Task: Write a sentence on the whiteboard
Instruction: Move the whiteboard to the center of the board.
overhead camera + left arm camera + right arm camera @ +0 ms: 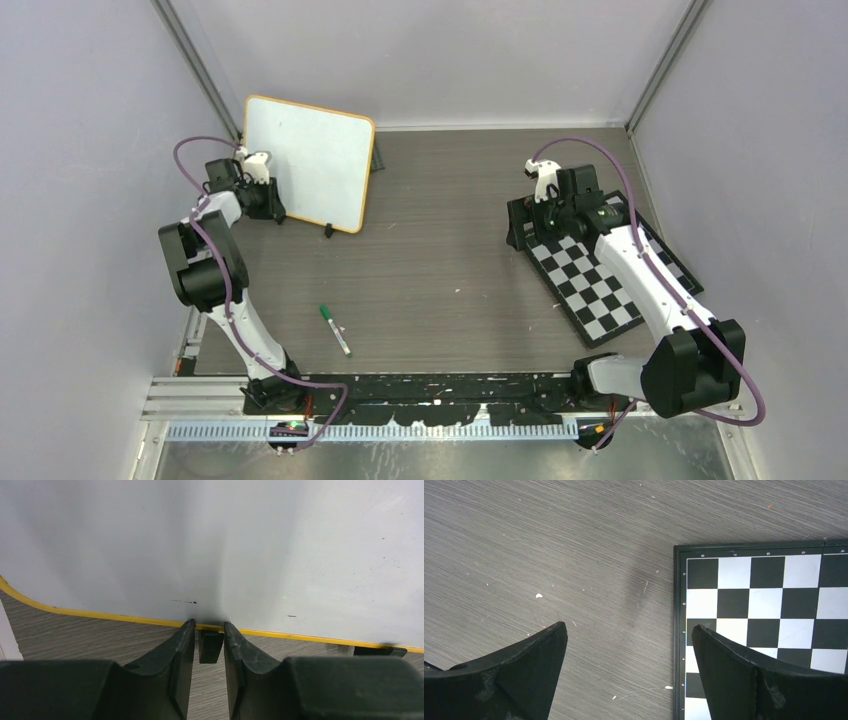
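Top view: the whiteboard (315, 160) stands propped and tilted at the far left of the table (450, 250), orange-tan rim all round, one black clip foot (328, 231) showing at its lower edge. The left gripper (272, 205) is at the whiteboard's lower left corner, touching or just beside the rim there. A green-capped marker (335, 329) lies flat on the table, nearer the arm bases than the whiteboard and well apart from it. A checkerboard (595, 285) lies far to the right of the whiteboard. The right gripper (543, 185) hangs over its corner on the whiteboard's side. Left wrist view: the whiteboard (280, 545) fills the upper frame, white face with a few small dark specks and a faint green dot, its yellow rim running across below. The left gripper (209, 625) has its fingers (182, 655) set narrow, tips at the rim, one to each side of a black clip foot (210, 647). Whether they actually pinch the foot I cannot tell. A second clip foot (380, 651) sits further right under the rim. Right wrist view: the right gripper (629, 626) has its fingers (541, 652) spread wide with nothing between them, above bare table (549, 540), and the checkerboard (764, 595) corner is under the right-hand finger. The whiteboard is out of this frame.
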